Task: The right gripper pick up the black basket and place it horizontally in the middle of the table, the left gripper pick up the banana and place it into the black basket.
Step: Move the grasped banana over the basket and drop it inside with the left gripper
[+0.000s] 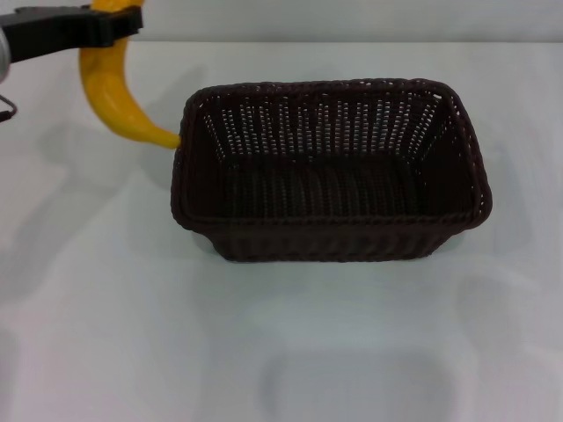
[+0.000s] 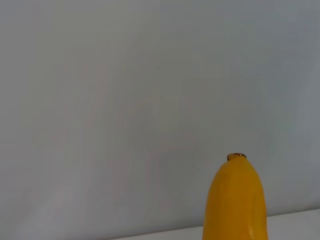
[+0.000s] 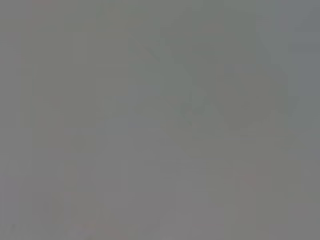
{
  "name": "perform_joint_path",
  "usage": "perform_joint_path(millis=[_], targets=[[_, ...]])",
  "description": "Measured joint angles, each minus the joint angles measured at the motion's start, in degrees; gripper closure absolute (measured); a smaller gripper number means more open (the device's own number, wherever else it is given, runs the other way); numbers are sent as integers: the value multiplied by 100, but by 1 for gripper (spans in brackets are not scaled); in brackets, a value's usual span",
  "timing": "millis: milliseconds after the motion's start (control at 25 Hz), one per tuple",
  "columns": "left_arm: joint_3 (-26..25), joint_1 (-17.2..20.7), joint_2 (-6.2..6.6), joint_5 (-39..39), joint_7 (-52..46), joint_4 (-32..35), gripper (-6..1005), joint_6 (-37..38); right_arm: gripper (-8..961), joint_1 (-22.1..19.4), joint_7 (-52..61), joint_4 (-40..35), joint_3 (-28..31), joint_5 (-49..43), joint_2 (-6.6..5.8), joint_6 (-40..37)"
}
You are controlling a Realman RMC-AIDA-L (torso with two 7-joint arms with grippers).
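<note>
From the head view, the black basket (image 1: pixel 334 171) sits long side across the middle of the table (image 1: pixel 106 334), mouth up and with nothing in it, so that part of the job looks done. At the upper left the left gripper (image 1: pixel 110 22) is clamped on the banana (image 1: pixel 114 92) near its top; the fruit hangs down off the table, its lower tip just beside the basket's left rim, seemingly on its way in.

The left wrist view shows only the banana's end (image 2: pixel 235 200) against a plain background.

The right wrist view is blank grey; the right gripper is nowhere to be seen.
</note>
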Motion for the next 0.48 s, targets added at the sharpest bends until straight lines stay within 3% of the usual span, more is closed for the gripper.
perform_joint_path(millis=[480], targets=[[624, -35, -3, -194, 23, 131, 411, 57, 278, 1, 0, -14, 0, 0, 0, 0]])
